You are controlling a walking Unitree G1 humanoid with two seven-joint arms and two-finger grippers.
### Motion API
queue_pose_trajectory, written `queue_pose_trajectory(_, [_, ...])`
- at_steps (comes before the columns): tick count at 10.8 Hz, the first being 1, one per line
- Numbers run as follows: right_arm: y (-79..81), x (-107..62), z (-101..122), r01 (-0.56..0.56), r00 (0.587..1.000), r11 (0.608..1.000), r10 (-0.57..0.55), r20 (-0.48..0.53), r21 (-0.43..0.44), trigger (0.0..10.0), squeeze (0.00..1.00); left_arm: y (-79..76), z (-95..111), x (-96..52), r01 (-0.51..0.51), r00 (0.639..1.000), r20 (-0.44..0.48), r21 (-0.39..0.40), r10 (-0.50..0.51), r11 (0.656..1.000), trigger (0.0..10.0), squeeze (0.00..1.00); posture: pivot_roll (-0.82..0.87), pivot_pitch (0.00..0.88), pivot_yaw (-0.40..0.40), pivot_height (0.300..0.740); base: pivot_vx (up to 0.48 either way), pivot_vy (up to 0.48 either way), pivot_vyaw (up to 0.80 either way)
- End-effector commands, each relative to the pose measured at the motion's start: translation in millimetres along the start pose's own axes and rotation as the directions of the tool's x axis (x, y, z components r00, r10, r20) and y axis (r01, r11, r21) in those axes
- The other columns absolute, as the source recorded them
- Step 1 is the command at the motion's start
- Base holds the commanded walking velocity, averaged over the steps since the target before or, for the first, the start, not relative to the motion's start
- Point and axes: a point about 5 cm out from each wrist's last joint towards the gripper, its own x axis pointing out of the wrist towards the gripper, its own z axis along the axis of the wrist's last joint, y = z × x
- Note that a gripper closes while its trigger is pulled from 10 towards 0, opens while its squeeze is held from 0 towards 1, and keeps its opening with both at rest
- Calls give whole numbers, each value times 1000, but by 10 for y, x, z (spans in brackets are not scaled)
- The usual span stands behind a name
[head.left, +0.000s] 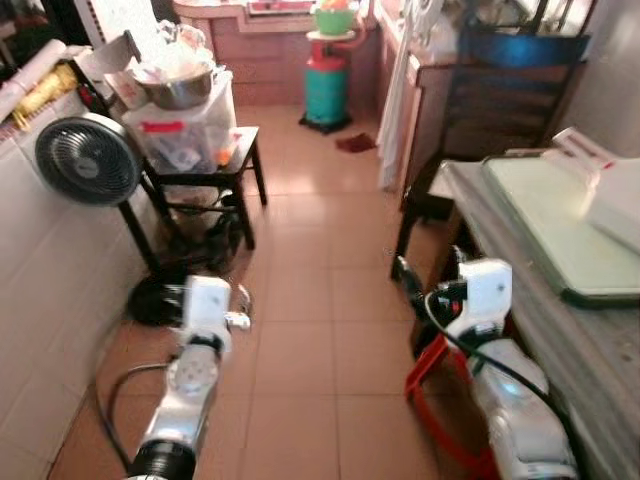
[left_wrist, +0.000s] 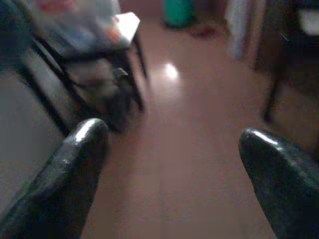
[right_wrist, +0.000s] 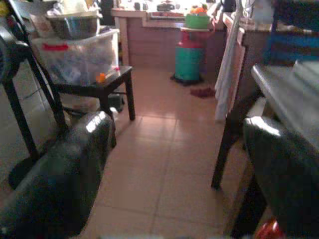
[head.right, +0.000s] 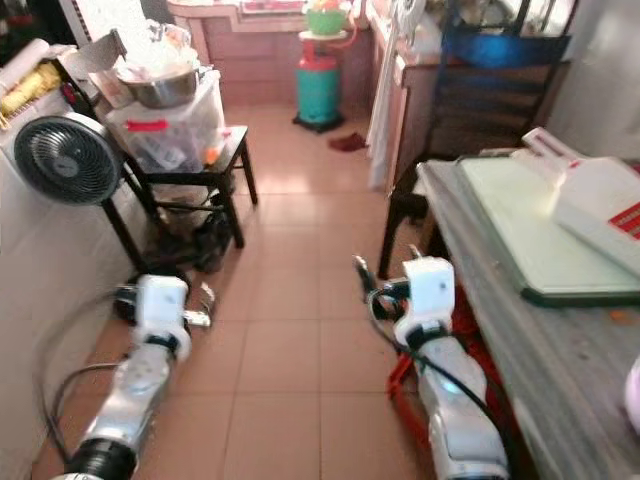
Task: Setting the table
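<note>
Black and glossy, the two fingers (left_wrist: 70,174) of the left claw (left_wrist: 174,169) stand wide apart over bare terracotta floor tiles (head.left: 300,330), holding nothing. The right claw (right_wrist: 179,174) is likewise spread wide and empty, held level a little above tabletop height, just beside the near edge of the long grey stone tabletop (head.right: 500,330) on the robot's right.

On that tabletop, ahead of the right claw and lower than it, lies a pale green rectangular board (head.right: 520,225) with a white box with red print (head.right: 600,215) resting on its far side.

Open floor runs straight ahead between the two arms. On the left it is bounded by a black round standing fan (head.left: 88,160) and a small dark side table (head.left: 215,165) carrying a clear plastic storage box (head.left: 185,135) and a steel bowl (head.left: 178,88). At the far end stands a green gas cylinder (head.left: 326,85). A dark wooden chair (head.left: 440,150) stands by the tabletop's far end.

The head views show a red frame (head.left: 430,400) on the floor under the right arm. The right wrist view shows a small orange object (right_wrist: 101,77) on the side table.
</note>
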Motion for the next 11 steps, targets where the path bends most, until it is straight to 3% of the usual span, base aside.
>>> queue_pose_trajectory(1, [-55, 33, -101, 40, 999, 999, -40, -36, 4, 10000, 0, 53, -115, -7, 16, 998, -62, -11, -17, 1000, 10000, 0, 4, 0, 5, 740, 0, 0, 0])
queue_pose_trajectory(2, [-144, 42, -336, 93, 988, 993, -83, -133, 74, 10000, 0, 55, -302, -43, 30, 988, -153, 13, -28, 999, 10000, 0, 11, 0, 5, 740, 0, 0, 0])
queue_pose_trajectory(3, [-263, 2, -575, 184, 956, 979, -157, -246, 87, 10000, 0, 39, -500, -108, 67, 963, -259, -21, -70, 998, 10000, 0, 31, 0, -1, 740, 0, 0, 0])
queue_pose_trajectory(5, [-378, -173, -940, 251, 872, 967, -240, -426, -31, 10000, 0, 53, -811, -269, 43, 906, -421, -37, -55, 998, 10000, 0, 48, 0, -33, 740, 0, 0, 0])
queue_pose_trajectory(6, [-379, -248, -1050, 190, 850, 975, -221, -478, -113, 10000, 0, -2, -913, -327, 40, 875, -479, -71, -70, 997, 10000, 0, 60, 0, -58, 740, 0, 0, 0])
queue_pose_trajectory(7, [-391, -296, -1121, 184, 826, 974, -226, -516, -134, 10000, 0, -10, -951, -348, 5, 861, -504, -128, -70, 992, 10000, 0, 74, 0, -71, 740, 0, 0, 0])
queue_pose_trajectory(8, [-430, -406, -1240, 195, 766, 966, -259, -589, -171, 10000, 0, -24, -991, -369, -24, 838, -538, -206, -92, 978, 10000, 0, 80, 0, -78, 740, 0, 0, 0])
queue_pose_trajectory(9, [-456, -444, -1272, 251, 737, 956, -289, -611, -149, 10000, 0, -20, -996, -373, -14, 834, -543, -197, -98, 980, 10000, 0, 79, 0, -75, 740, 0, 0, 0])
queue_pose_trajectory(10, [-423, -461, -1304, 326, 721, 943, -293, -628, -65, 10000, 0, -6, -1016, -389, -3, 826, -555, -183, -101, 983, 10000, 0, 76, 0, -57, 740, 0, 0, 0])
queue_pose_trajectory(11, [-352, -469, -1333, 307, 726, 950, -268, -633, -49, 10000, 0, 17, -1048, -419, -3, 818, -567, -177, -100, 984, 10000, 0, 68, 0, -46, 740, 0, 0, 0])
